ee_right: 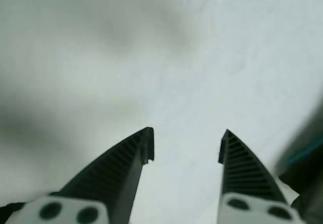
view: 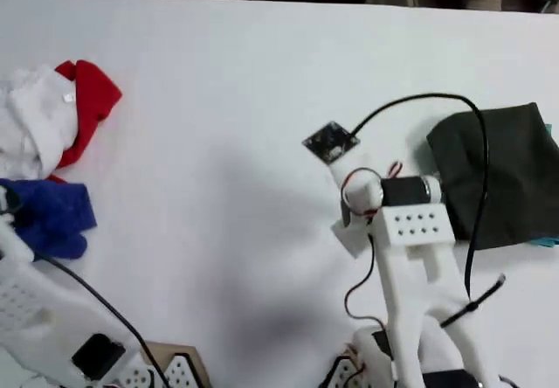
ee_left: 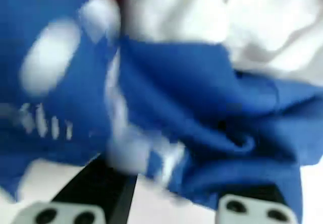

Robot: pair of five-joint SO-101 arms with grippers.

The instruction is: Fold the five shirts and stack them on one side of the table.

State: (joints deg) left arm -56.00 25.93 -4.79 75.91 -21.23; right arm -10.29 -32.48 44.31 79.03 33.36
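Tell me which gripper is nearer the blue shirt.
Left. The left gripper is right at the blue shirt's edge. The right gripper hangs over bare table near the middle, closer to the dark folded shirt.

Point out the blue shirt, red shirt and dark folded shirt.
blue shirt (view: pixel 52 213), high view, middle of the bunched cloth.
red shirt (view: pixel 94 100), high view, its exposed upper fold.
dark folded shirt (view: pixel 515 178), high view, centre of its top face.

High view: we look down over the white tabletop (view: pixel 218 73). Left wrist view: we sit close against the crumpled blue cloth shirt (ee_left: pixel 202 98), shared with the high view. Right wrist view: we face the tabletop closely, past the right end effector (ee_right: pixel 187 131).
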